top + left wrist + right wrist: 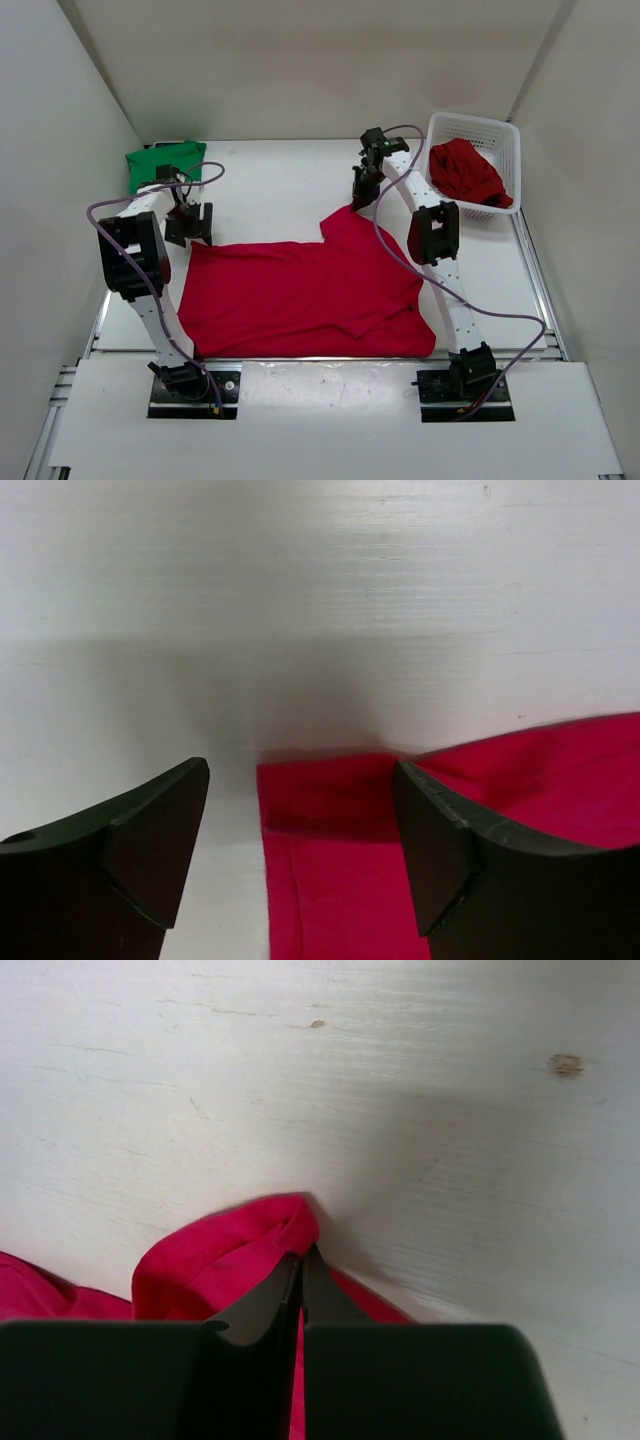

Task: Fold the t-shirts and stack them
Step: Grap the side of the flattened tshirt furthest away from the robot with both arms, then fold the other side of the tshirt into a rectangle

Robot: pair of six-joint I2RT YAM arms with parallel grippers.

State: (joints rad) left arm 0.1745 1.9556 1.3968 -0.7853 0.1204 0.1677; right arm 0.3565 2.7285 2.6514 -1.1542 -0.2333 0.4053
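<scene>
Here, right end effector (302, 1256) tight on red shirt (310, 290) (far corner).

The far half of the table (270, 185) is bare between the left gripper (188, 232) and the right gripper (360, 200), so a hand can pass there. Just behind the left gripper lies the folded green t-shirt (160, 162), close to the left wall (60, 150). The white mesh basket (500, 135) stands near the right gripper, on its right side, and holds a crumpled red t-shirt (465, 172). The spread red t-shirt (310, 295) covers the near middle.
</scene>
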